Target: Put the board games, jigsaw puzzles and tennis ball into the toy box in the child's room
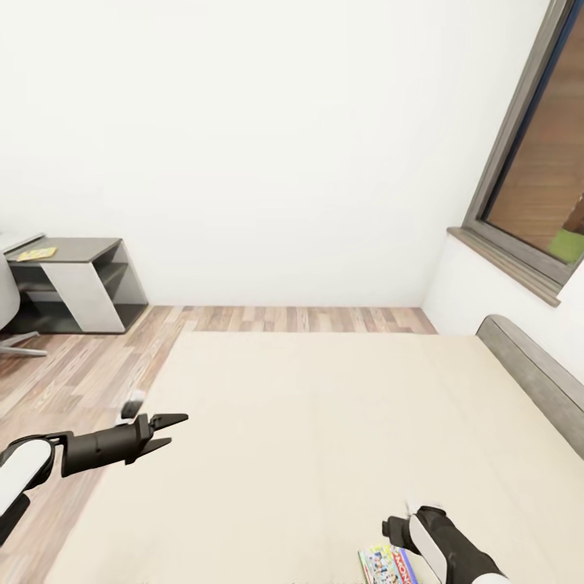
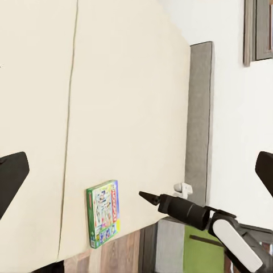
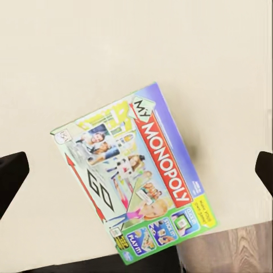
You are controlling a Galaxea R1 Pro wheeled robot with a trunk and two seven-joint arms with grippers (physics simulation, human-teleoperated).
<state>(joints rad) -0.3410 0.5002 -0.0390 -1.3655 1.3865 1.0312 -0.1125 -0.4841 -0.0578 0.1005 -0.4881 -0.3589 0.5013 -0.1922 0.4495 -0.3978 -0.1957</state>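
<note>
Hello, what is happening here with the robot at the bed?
The robot stands at the bed. Its right hand hangs open above a Monopoly board game lying flat near the mattress edge, not touching it. The left hand is open and empty, held over the other side of the bed. Across the room, the table carries a small yellow item.

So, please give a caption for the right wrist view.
Open right claw above the Monopoly board game lying flat on the beige bed.
</note>
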